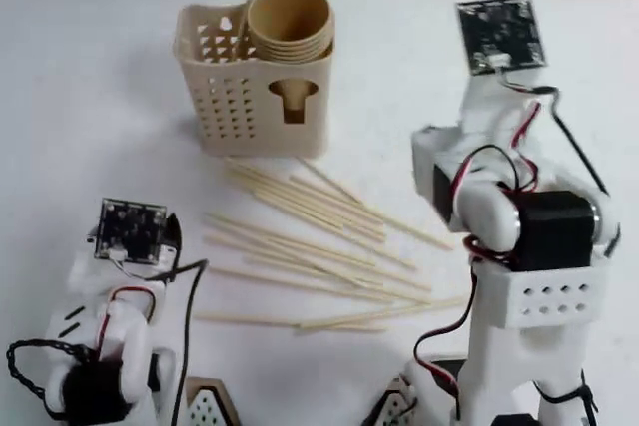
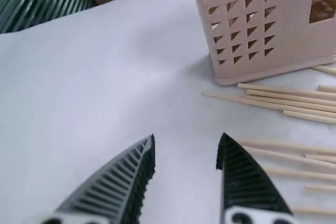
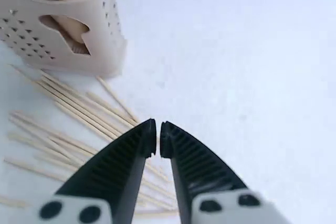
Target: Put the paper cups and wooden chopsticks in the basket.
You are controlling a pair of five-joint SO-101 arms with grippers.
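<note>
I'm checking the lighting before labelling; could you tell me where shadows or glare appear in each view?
High view: even light, only faint shadows under the chopsticks. Left wrist view: a soft shadow at the foot of the basket. Right wrist view: the table is bright, almost glaring.

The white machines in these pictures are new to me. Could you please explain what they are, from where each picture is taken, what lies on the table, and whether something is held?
These are two small robot arms, the left arm and the right arm, at a white table. The high view looks down from a fixed camera. Each wrist view comes from a camera on one arm, looking past its end effector, the black two-fingered pincer. A beige basket stands on the table with stacked paper cups inside. Many wooden chopsticks lie loose on the table near it. The left end effector is open, the right end effector is shut, and neither holds anything.
</note>
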